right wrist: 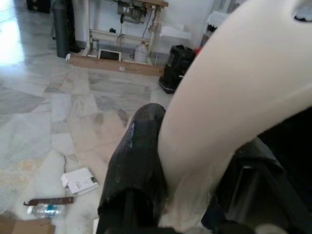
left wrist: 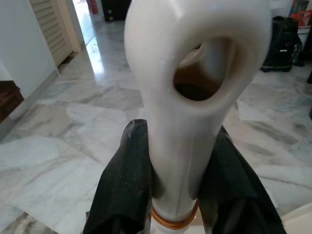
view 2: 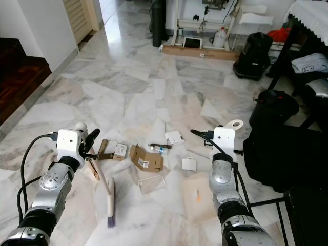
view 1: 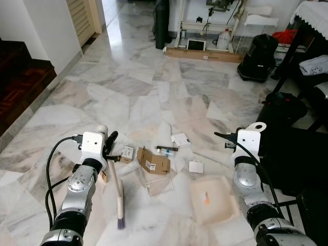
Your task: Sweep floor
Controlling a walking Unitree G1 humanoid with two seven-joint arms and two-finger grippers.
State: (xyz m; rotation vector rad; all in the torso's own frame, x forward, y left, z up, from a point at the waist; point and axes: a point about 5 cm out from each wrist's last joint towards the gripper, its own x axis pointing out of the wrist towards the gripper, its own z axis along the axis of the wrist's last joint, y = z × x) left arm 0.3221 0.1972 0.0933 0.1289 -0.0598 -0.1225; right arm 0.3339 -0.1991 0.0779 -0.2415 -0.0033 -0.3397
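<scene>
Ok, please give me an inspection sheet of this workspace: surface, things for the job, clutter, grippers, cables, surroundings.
Surface: marble floor, glossy, litter in the middle.
Job's things: brush, bristles down on the floor; dustpan, lying flat on the floor.
Clutter: cardboard box, small white boxes, clear plastic piece, small bottle.
Grippers: left gripper shut on the brush handle; right gripper shut on the dustpan handle.
Cables: black cable looping beside the left arm.
Surroundings: dark stairs on the left, black bags on the right, long carton at the far wall.
</scene>
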